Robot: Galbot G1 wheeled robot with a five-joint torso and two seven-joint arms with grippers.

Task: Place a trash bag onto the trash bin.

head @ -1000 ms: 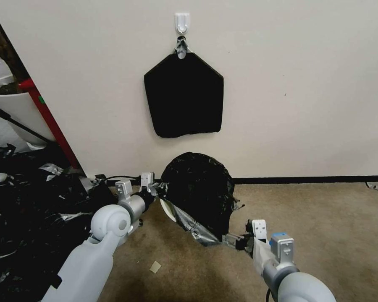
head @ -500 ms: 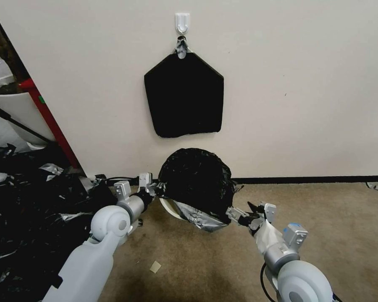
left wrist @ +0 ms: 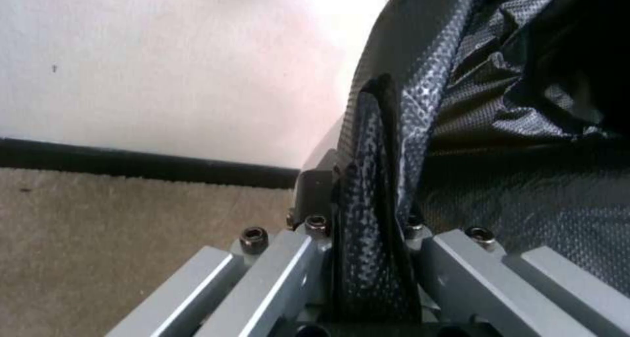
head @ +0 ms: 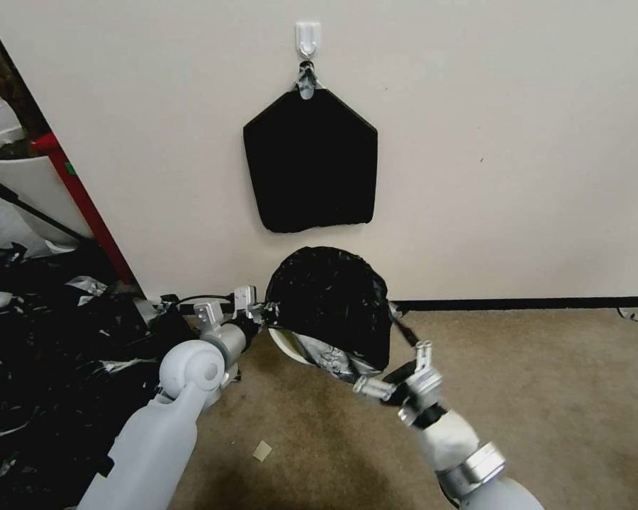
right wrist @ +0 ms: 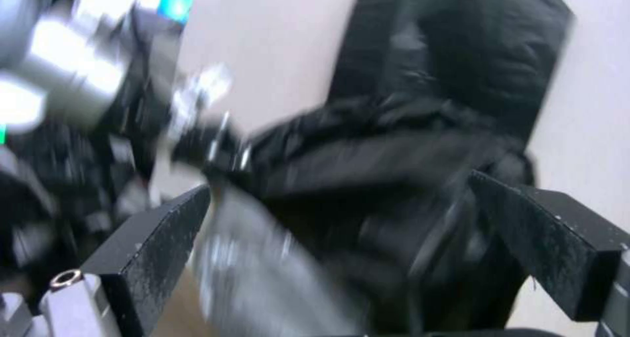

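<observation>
The trash bag (head: 329, 304), glossy black film with grey wrinkles, is draped over the top and front of the trash bin, which tilts against the wall. Only a strip of the bin's cream rim (head: 285, 345) shows under the film. My left gripper (head: 262, 312) is at the bag's left edge, shut on a fold of the film (left wrist: 420, 106) near its fingertips (left wrist: 367, 145). My right gripper (head: 397, 350) hovers at the bag's lower right, turned on its side. In the right wrist view it (right wrist: 354, 214) stands open, with the bag (right wrist: 426, 130) just ahead between its spread fingers.
A flat black pentagon-shaped stack of bags (head: 310, 163) hangs from a wall hook above the bin. A big heap of black plastic (head: 49, 340) lies to the left, behind it a red pole (head: 85, 205) and a white plant pot (head: 14, 177). Open carpet (head: 546, 397) spreads right.
My right gripper rose from the carpet toward the bin and rolled its wrist. The bag's lower edge, stretched down and right before, has drawn back against the bin. The left gripper stayed put.
</observation>
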